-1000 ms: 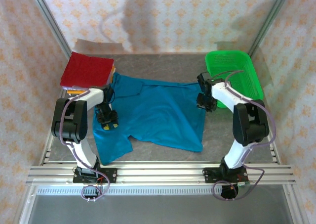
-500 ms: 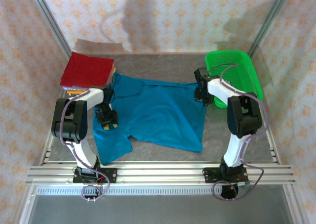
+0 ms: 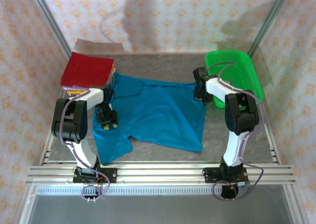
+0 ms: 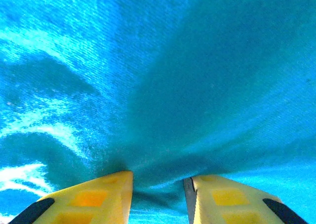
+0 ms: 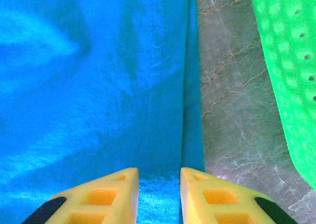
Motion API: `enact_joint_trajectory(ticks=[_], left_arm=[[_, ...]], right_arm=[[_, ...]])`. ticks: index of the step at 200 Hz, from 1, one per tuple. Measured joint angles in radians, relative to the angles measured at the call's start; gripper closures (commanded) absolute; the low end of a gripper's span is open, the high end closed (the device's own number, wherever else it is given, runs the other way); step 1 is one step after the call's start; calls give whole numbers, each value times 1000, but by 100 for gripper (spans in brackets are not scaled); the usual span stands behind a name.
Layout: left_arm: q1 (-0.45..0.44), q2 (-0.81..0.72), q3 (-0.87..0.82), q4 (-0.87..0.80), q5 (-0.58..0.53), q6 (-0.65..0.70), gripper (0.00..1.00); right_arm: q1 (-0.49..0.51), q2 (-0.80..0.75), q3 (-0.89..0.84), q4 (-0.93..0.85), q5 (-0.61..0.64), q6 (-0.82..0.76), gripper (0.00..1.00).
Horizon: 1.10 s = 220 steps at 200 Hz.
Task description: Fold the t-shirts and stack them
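The teal-blue t-shirt (image 3: 158,115) lies spread out and creased on the grey table. My left gripper (image 3: 107,120) is down on its left side, near the sleeve. In the left wrist view the yellow fingers (image 4: 98,194) pinch a raised ridge of the shirt (image 4: 148,85), and creases run into the gap at the left gripper (image 4: 158,184). My right gripper (image 3: 200,91) stands open at the shirt's upper right corner. Its fingers straddle the hem (image 5: 185,110), with flat cloth between them at the right gripper (image 5: 159,177). The dark red folded shirt (image 3: 86,69) tops a stack at the back left, with orange and yellow edges (image 3: 75,91) showing beneath it.
The green mesh basket (image 3: 234,73) stands at the back right, close to the right arm, and its wall (image 5: 291,61) shows beside the hem. Bare grey table (image 5: 232,110) separates shirt and basket. Aluminium rails (image 3: 158,173) run along the near edge.
My right gripper has moved back and slightly left along the shirt's right edge to its upper corner. The left gripper and the shirt have stayed where they were.
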Motion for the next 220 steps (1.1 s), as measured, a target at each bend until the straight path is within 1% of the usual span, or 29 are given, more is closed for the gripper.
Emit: enact_joint_trajectory(ticks=[48, 61, 74, 96, 115, 150, 220], left_arm=[[0, 0, 0, -1, 0, 0, 65], [0, 0, 0, -2, 0, 0, 65], [0, 0, 0, -3, 0, 0, 65], [0, 0, 0, -4, -1, 0, 65], [0, 0, 2, -6, -2, 0, 65], [0, 0, 2, -12, -12, 2, 65], [0, 1, 2, -15, -19, 6, 65]], right_arm=[[0, 5, 4, 6, 2, -7, 82], [0, 8, 10, 6, 1, -10, 86], [0, 11, 12, 6, 2, -16, 93], [0, 11, 12, 6, 2, -23, 98], [0, 11, 12, 6, 2, -26, 100], [0, 11, 12, 2, 11, -26, 100], [0, 5, 53, -65, 152, 2, 100]])
